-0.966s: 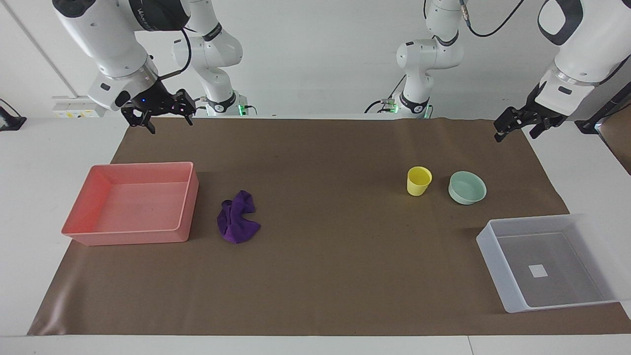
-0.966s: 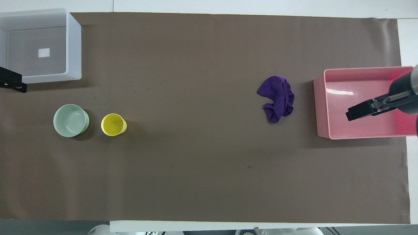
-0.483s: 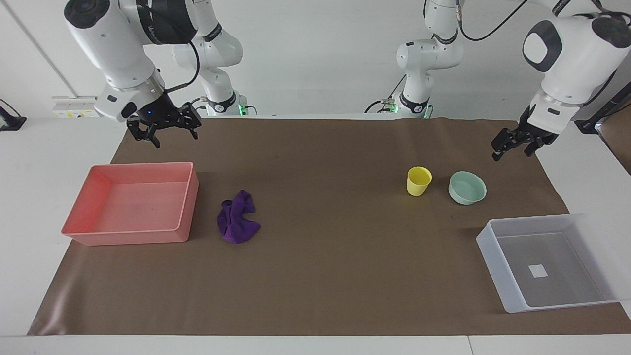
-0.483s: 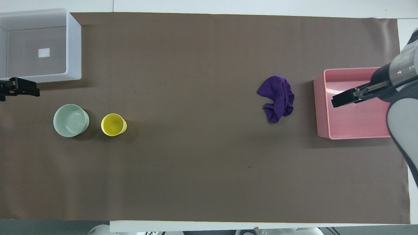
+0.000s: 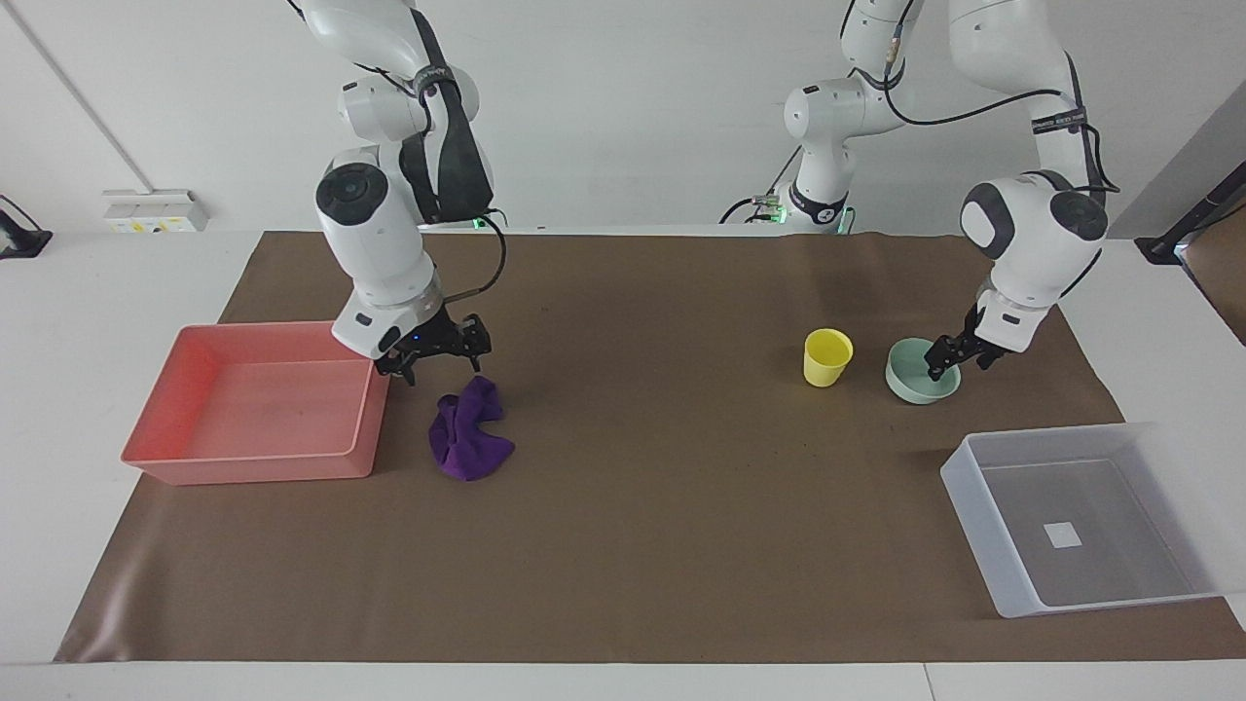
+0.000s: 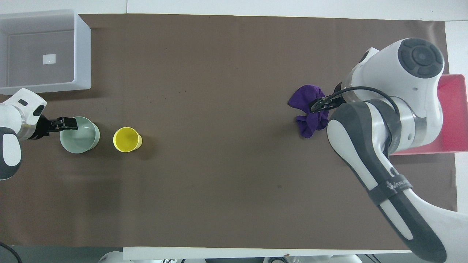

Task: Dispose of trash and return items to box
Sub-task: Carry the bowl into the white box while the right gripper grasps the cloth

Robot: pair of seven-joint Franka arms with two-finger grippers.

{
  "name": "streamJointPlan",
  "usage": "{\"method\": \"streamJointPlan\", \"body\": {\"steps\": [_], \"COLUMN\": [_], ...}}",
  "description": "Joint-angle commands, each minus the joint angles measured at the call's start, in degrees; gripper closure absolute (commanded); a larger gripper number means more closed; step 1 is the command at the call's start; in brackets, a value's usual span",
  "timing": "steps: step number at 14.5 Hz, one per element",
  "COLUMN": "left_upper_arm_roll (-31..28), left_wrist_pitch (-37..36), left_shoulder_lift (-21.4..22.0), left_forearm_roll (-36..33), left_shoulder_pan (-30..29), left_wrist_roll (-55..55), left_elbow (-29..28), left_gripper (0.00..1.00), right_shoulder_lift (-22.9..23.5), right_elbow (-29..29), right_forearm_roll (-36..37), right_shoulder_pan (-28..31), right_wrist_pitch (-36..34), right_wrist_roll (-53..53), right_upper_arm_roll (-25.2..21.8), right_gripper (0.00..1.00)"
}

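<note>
The purple cloth (image 5: 470, 433) lies crumpled on the brown mat beside the pink tray (image 5: 372, 409). My right gripper (image 5: 440, 368) is open and hangs well above the cloth; in the overhead view it (image 6: 317, 106) covers part of the cloth (image 6: 307, 122). The mint bowl (image 5: 915, 382) and yellow cup (image 5: 827, 357) stand side by side toward the left arm's end. My left gripper (image 5: 956, 362) is open and low at the bowl's rim, also in the overhead view (image 6: 69, 124). The translucent box (image 5: 976, 511) holds only its white label.
The pink tray (image 6: 453, 109) has nothing in it and is partly covered by the right arm in the overhead view. The box (image 6: 83, 54) stands farther from the robots than the bowl (image 6: 82, 138) and cup (image 6: 127, 139). A brown mat (image 5: 662, 506) covers the table.
Both arms have come down and inward from the table's ends. The right gripper moved from over the pink tray to over the cloth. The left gripper dropped to the bowl's rim.
</note>
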State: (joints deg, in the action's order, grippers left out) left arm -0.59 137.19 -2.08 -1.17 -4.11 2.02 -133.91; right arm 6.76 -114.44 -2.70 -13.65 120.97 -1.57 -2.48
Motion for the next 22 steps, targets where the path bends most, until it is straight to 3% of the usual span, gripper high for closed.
{"method": "streamJointPlan", "body": {"steps": [1,5,7,8,9,11,14,16,19,22], "left_upper_arm_roll": [0.06,0.15,0.15,0.41,0.41,0.07,-0.20,-0.38,-0.81,-1.96], "left_wrist_pitch": [0.89,-5.41,-17.94,-25.49,-32.96,-39.95,-33.60,-27.44,-27.41,-20.85], "left_shoulder_lift": [-0.12,0.05,1.89,1.90,1.03,-2.99,-7.13,-13.88,-28.21,-33.25], "left_forearm_roll": [-0.50,-0.50,-0.50,-0.33,0.55,4.41,5.12,5.82,7.50,7.06], "left_shoulder_pan": [-0.28,0.15,0.59,0.68,0.68,0.33,-2.20,-4.49,-5.65,-5.56], "left_wrist_roll": [-0.44,-0.26,0.52,0.70,0.96,1.75,1.84,1.93,2.02,1.93], "left_elbow": [-1.01,3.02,10.64,16.51,23.71,34.53,38.36,43.79,61.97,62.46], "left_gripper": [1.00,1.00,1.00,1.00,1.00,1.00,1.00,1.00,1.00,1.00], "right_shoulder_lift": [-0.71,5.00,7.37,7.73,7.74,7.65,7.56,6.51,3.01,0.01], "right_elbow": [-5.61,-6.68,-6.76,-6.85,-6.94,-6.85,-6.68,-5.98,-3.00,3.58], "right_forearm_roll": [-0.46,-0.46,-0.46,-0.46,-0.46,-0.46,-0.46,-0.46,-0.46,-0.46], "right_shoulder_pan": [0.47,0.38,0.29,0.29,0.29,0.47,0.47,0.38,0.38,1.08], "right_wrist_pitch": [6.18,14.62,17.36,17.89,17.55,17.02,16.75,14.31,7.82,-3.59], "right_wrist_roll": [-0.19,-0.19,-0.19,-0.28,-0.19,-0.19,0.25,0.34,0.34,0.34], "right_upper_arm_roll": [0.02,0.02,0.02,0.02,0.02,0.02,0.02,0.02,0.02,-0.24], "right_gripper": [0.01,0.02,0.05,0.16,0.35,0.63,0.84,0.89,0.91,0.91]}}
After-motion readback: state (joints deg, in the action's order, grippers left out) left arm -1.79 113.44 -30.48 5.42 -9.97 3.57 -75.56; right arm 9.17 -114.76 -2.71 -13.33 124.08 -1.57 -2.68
